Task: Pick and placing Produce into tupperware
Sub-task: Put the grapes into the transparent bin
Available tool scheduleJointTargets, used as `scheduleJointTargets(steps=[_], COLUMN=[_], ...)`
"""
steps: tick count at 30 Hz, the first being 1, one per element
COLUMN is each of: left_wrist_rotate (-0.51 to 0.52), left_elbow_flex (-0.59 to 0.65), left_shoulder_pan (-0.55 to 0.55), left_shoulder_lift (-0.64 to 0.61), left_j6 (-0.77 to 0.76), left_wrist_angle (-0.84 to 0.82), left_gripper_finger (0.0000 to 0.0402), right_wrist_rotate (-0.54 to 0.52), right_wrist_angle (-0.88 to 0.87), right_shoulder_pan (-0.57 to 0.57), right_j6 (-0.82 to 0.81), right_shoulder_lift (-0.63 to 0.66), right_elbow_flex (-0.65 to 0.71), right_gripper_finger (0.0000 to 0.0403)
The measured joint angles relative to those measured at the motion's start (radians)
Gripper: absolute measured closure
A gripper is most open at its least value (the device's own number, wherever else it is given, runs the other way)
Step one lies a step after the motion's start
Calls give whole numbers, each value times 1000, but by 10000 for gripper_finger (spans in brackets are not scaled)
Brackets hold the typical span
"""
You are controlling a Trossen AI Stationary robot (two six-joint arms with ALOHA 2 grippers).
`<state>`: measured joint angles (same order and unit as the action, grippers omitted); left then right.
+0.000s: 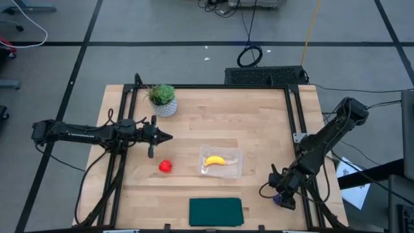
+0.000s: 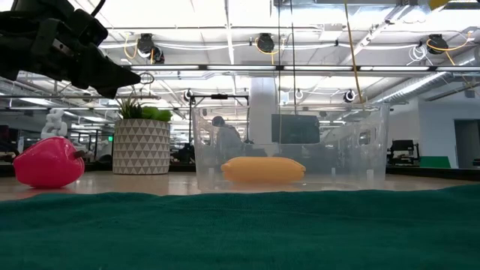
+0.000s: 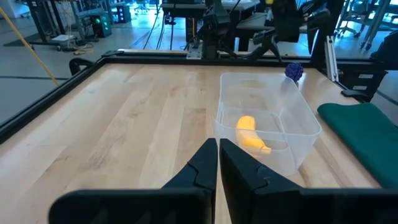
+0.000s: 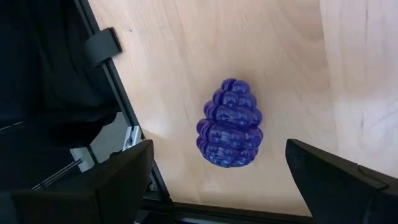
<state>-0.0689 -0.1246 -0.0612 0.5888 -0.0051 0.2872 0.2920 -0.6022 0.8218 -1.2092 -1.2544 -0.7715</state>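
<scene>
Glossy grape bunch [image 4: 229,124] — pale wood table [image 4: 249,43]

banana [image 1: 215,160] in tupperware [image 1: 236,169], red fruit [image 1: 165,166], grapes [image 4: 229,124]

From my high view the purple toy grape bunch [image 1: 279,201] is nearly all hidden under the right gripper [image 1: 282,194]. At table height the dark green rectangular mat [image 2: 240,229] blurs, and the clear shallow plastic tupperware [image 2: 292,146] hazes my yellow toy banana [image 2: 262,169].

Wood table [image 1: 259,116]: tupperware [image 1: 231,169], red fruit [image 1: 165,166], grapes [image 1: 280,199], mat [image 1: 215,211], plant [image 1: 162,99]
</scene>
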Motion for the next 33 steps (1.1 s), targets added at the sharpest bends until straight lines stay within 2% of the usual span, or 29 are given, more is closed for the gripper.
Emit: scheduleJointTargets(steps=[5, 17, 23, 33], left_wrist_rotate=[0, 0, 0, 0], left_elbow_flex=[0, 0, 0, 0], left_shoulder_pan=[0, 0, 0, 0], left_shoulder_lift=[0, 0, 0, 0], left_j6=[0, 2, 2, 3], left_wrist_angle=[-22, -31, -31, -29], left_gripper_finger=[378, 378, 378, 378], right_wrist_rotate=[1, -3, 8, 24], right_wrist_angle=[-10, -26, -30, 80], right_shoulder_pan=[-1, -5, -5, -2], right_j6=[45, 45, 26, -24], right_shoulder_lift=[1, -16, -38, -37], right_elbow_flex=[0, 1, 44, 49], right_gripper_finger=[46, 46, 46, 45])
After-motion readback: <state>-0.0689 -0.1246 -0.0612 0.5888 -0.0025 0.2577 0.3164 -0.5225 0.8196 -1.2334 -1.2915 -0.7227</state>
